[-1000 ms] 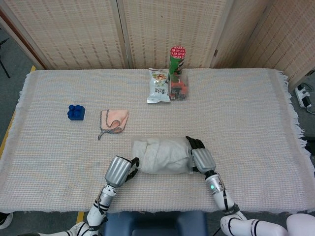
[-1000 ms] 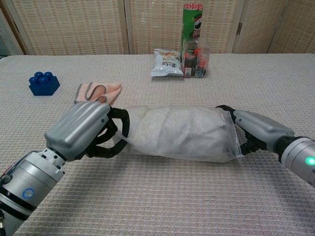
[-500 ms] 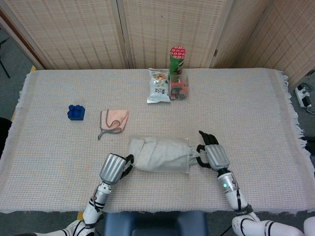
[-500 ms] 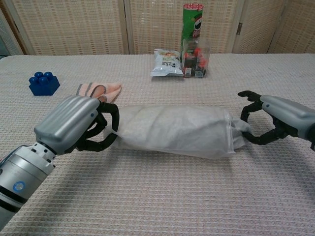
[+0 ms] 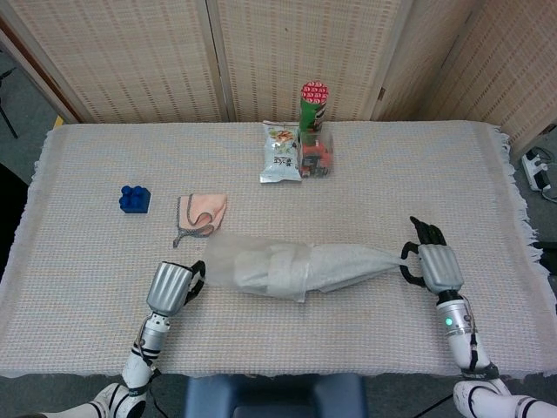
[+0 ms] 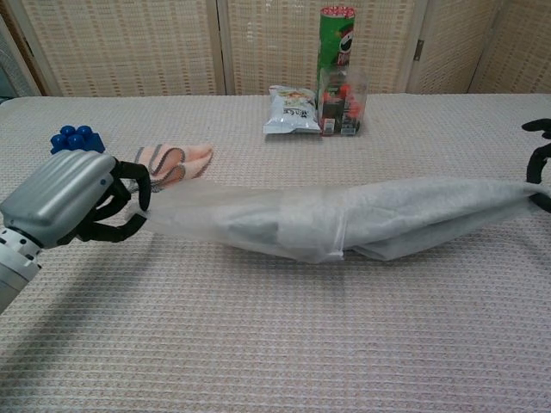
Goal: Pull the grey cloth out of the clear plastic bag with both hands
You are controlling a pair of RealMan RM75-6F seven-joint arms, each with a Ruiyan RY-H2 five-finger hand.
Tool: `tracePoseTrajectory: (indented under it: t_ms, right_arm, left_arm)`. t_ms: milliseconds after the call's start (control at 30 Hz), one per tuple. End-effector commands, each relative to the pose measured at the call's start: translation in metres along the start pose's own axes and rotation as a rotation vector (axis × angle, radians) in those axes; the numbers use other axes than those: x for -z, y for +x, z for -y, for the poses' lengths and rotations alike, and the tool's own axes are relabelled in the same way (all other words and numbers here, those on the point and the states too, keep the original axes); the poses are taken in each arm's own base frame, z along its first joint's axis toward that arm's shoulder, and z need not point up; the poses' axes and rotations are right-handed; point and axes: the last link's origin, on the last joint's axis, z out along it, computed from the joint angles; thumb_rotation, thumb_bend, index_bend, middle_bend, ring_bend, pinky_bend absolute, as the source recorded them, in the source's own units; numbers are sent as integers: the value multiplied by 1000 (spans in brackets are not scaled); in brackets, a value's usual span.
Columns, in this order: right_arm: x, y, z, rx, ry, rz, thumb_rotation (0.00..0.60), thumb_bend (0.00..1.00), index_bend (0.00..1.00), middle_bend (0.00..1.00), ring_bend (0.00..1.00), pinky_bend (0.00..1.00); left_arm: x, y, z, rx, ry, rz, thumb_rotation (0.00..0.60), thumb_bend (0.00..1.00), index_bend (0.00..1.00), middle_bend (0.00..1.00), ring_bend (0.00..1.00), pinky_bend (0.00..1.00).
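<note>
The clear plastic bag (image 5: 228, 259) lies across the near middle of the table, and my left hand (image 5: 171, 285) grips its closed left end. The grey cloth (image 5: 355, 261) is partly inside the bag and stretches out of the bag's mouth to the right in a long taut strip. My right hand (image 5: 432, 265) pinches the cloth's far right tip. In the chest view the left hand (image 6: 67, 200) holds the bag (image 6: 194, 215) at the left, the cloth (image 6: 430, 205) runs rightward, and only the right hand's fingertips (image 6: 540, 161) show at the frame edge.
A pink cloth (image 5: 204, 212) lies just behind the bag's left end, and a blue block (image 5: 134, 198) sits further left. A snack packet (image 5: 280, 152), a green can (image 5: 312, 106) and a small clear box (image 5: 317, 155) stand at the back centre.
The hands have moved apart, the left going left with the bag and the right going right with the cloth. The cloth has slid largely out of the bag's mouth and is stretched long.
</note>
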Motion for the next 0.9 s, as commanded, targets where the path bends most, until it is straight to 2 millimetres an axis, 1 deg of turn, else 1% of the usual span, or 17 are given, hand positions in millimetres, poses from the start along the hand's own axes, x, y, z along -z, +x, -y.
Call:
tracePoseTrajectory:
  t_ms: [33,167,233,300,400,467,567,633,667,700,733,767,800,833,867,900]
  right_arm:
    - [-1,10,-20,6,-51,-20,600,684,705,14,0,0]
    - [-2,22,-45,20,-117,-45,600,684,705,14,0,0]
    - [-1,25,-53,18,-135,-51,600,684,705,14,0,0]
    - [0,33,-68,15,-179,-73,600,684,705,14,0,0]
    - [2,43,-85,-1,-220,-97,600,684,705,14,0,0]
    - [3,50,-94,-16,-242,-119,600,685,705,14,0,0]
    - [5,59,-102,-31,-261,-147,600,684,705,14,0,0]
    - [5,60,-103,-43,-263,-138,600,660,690,12,0,0]
    - [7,59,-103,-54,-258,-116,600,616,642,8,0,0]
    - [8,58,-102,-62,-247,-100,600,572,587,5,0,0]
    - [9,57,-99,-68,-230,-84,600,492,434,0,0,0]
    - [12,55,-95,-77,-206,-63,600,452,328,0,0,0]
    - [13,54,-91,-81,-188,-51,600,399,173,0,0,0]
    - [15,54,-87,-80,-168,-41,600,352,49,0,0,0]
    - [18,53,-81,-74,-141,-32,600,319,9,0,0,0]
    - [20,54,-77,-66,-121,-28,600,281,0,0,0,0]
  left_arm:
    - [2,2,13,-20,24,2,600,608,747,1000,1000,1000]
    - [5,3,28,-39,52,5,600,607,747,1000,1000,1000]
    - [6,3,32,-43,59,4,600,607,747,1000,1000,1000]
    - [7,4,39,-56,75,4,600,609,748,1000,1000,1000]
    - [9,5,47,-73,86,6,600,609,748,1000,1000,1000]
    - [10,6,51,-81,93,4,600,608,749,1000,1000,1000]
    - [10,7,54,-84,108,1,600,610,751,1000,1000,1000]
    - [11,7,52,-71,108,8,600,606,734,1000,1000,1000]
    - [11,6,49,-62,103,17,600,598,707,1000,1000,1000]
    - [10,5,46,-58,97,26,600,570,635,1000,1000,1000]
    - [10,4,41,-51,90,37,600,522,544,1000,1000,1000]
    - [8,4,34,-36,79,52,600,441,422,1000,1000,1000]
    - [6,5,29,-25,72,59,600,351,305,1000,1000,1000]
    - [4,8,23,-12,62,61,600,265,202,1000,999,1000]
    - [1,12,17,4,52,64,600,232,163,1000,992,1000]
    - [-2,15,12,21,46,69,600,193,119,981,960,998]
